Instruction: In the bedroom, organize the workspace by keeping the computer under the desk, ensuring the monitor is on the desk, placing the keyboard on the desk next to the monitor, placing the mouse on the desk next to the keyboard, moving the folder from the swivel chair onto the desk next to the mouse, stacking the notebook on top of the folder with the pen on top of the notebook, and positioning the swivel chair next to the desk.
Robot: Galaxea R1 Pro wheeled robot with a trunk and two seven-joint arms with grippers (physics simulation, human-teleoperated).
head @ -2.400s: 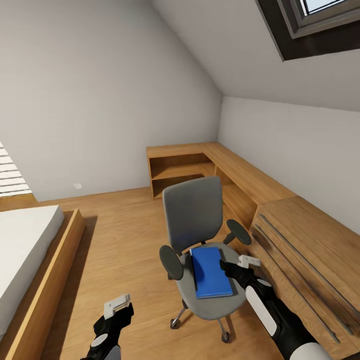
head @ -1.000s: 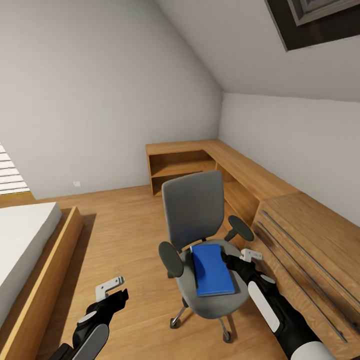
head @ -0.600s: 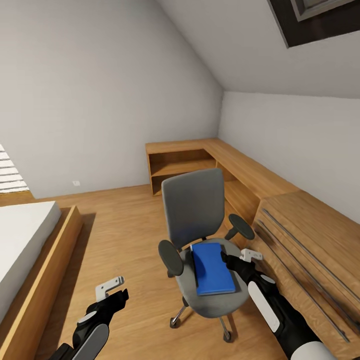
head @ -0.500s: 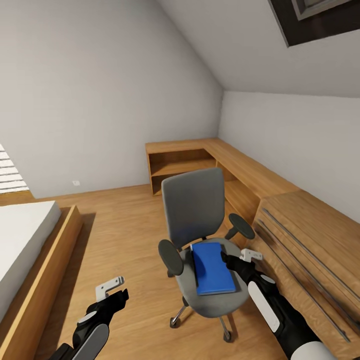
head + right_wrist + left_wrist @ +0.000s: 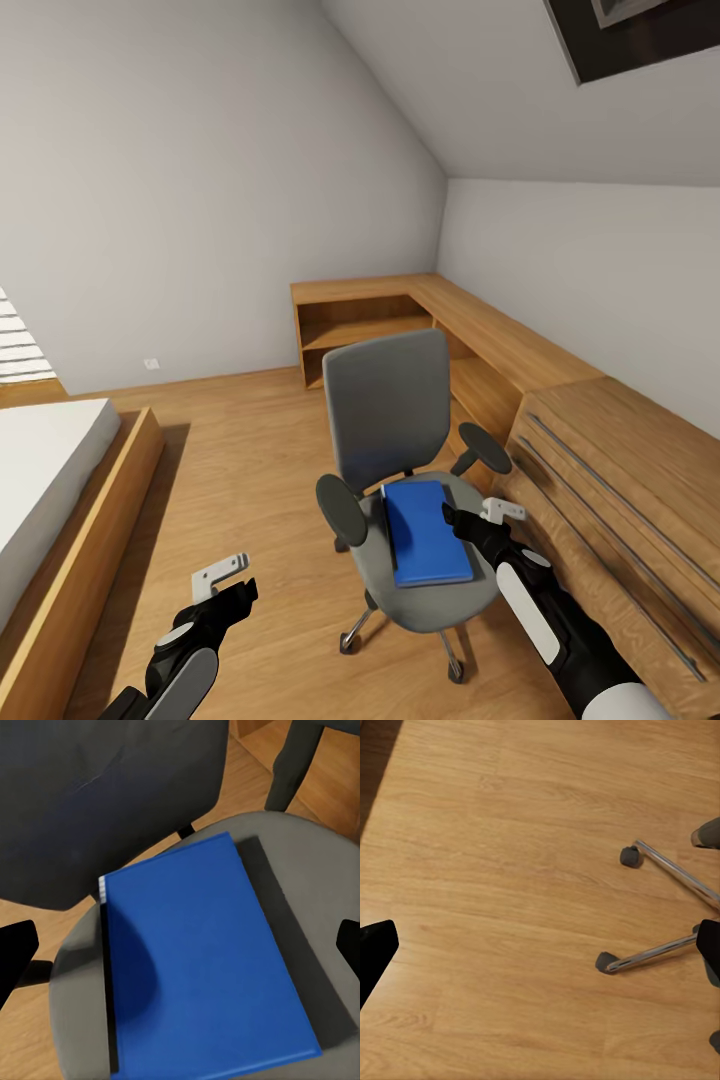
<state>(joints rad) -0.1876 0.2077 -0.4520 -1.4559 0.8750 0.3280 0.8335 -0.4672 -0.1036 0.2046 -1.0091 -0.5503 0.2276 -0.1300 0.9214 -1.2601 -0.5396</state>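
Head camera tilts down slightly over the sequence: the skylight slips toward the top edge, the whole scene shifts with it.

Left gripper [image 5: 228, 583] sits higher in view and further out to the left than 2.4 s ago, forearm now angled in from the lower left; unchanged in the last second.

Right gripper [image 5: 478, 523] edges slightly closer over the folder's [image 5: 427, 533] right edge on the chair [image 5: 400, 470].

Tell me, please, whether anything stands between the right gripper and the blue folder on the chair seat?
Nothing visible does. The right gripper hangs open beside the folder, which lies bare on the swivel chair seat; the armrests flank it.
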